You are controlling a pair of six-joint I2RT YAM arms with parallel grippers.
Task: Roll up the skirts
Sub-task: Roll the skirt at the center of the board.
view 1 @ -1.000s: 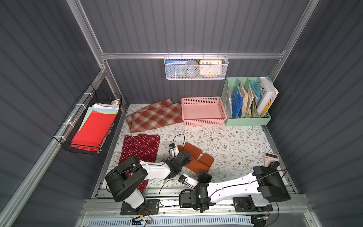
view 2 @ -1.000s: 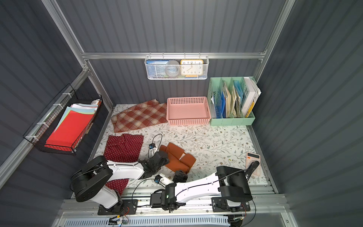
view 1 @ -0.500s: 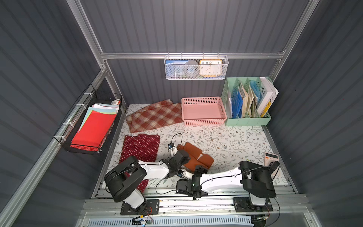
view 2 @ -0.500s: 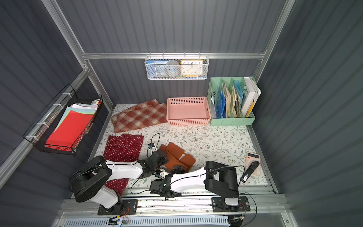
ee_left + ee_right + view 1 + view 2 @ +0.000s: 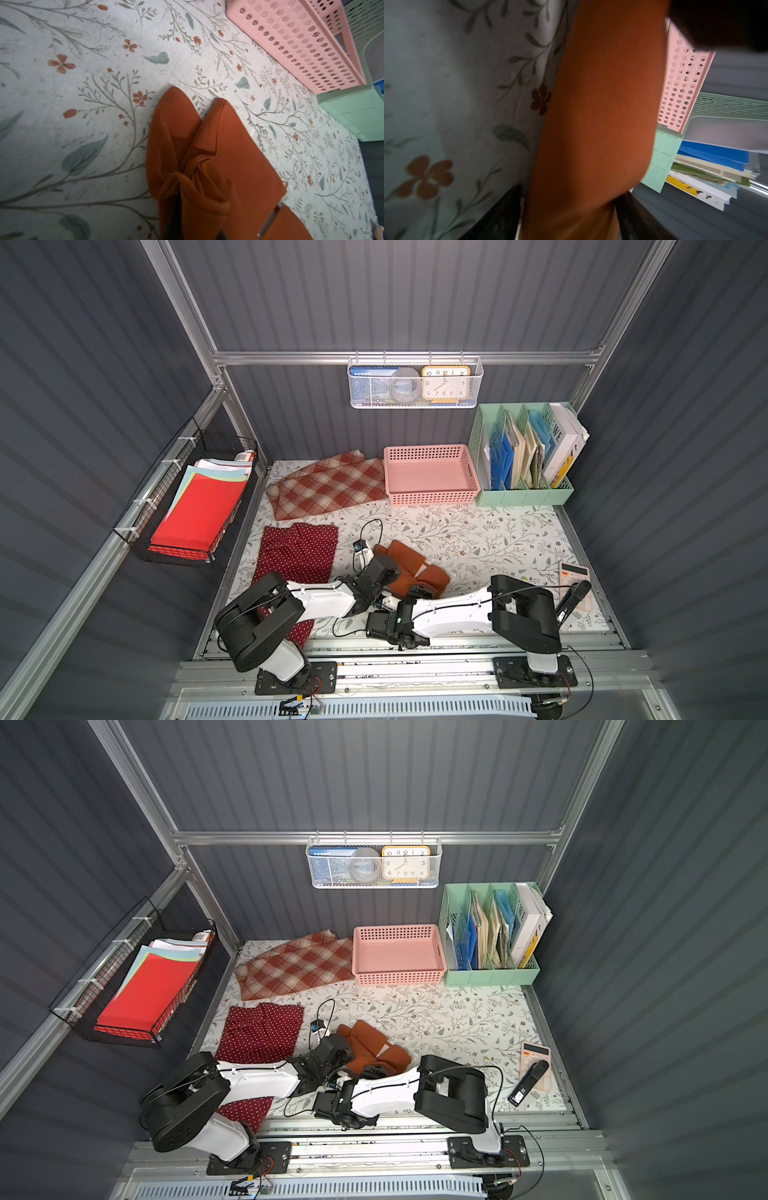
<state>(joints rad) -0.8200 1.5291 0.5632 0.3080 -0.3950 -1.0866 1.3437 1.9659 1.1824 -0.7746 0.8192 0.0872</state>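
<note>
The left tool point(image 5: 388, 572) is clenched on a bunched fold of the rust-orange skirt point(image 5: 409, 560); in the left wrist view the cloth gathers into a twisted knot right at its tip. The right tool point(image 5: 422, 592) sits just beside it on the same skirt's near end. In the right wrist view its dark fingers point(image 5: 500, 216) stand on either side of a thick band of the orange cloth, but I cannot tell whether they are pressing on it or still loose. The skirt lies folded and partly rolled near the front edge of the floral surface point(image 5: 478, 531), about midway along it, with a pale label showing at one fold. The dark red polka-dot skirt point(image 5: 297, 551) lies flat along the left edge, its front end under the left arm. The red-and-cream plaid skirt point(image 5: 328, 485) is spread in the back left corner, touching the pink basket point(image 5: 432, 498) at the back edge. A green file organiser point(image 5: 523, 498) fills the back right corner, and a pink calculator point(image 5: 573, 572) lies by the right edge near the front.
</note>
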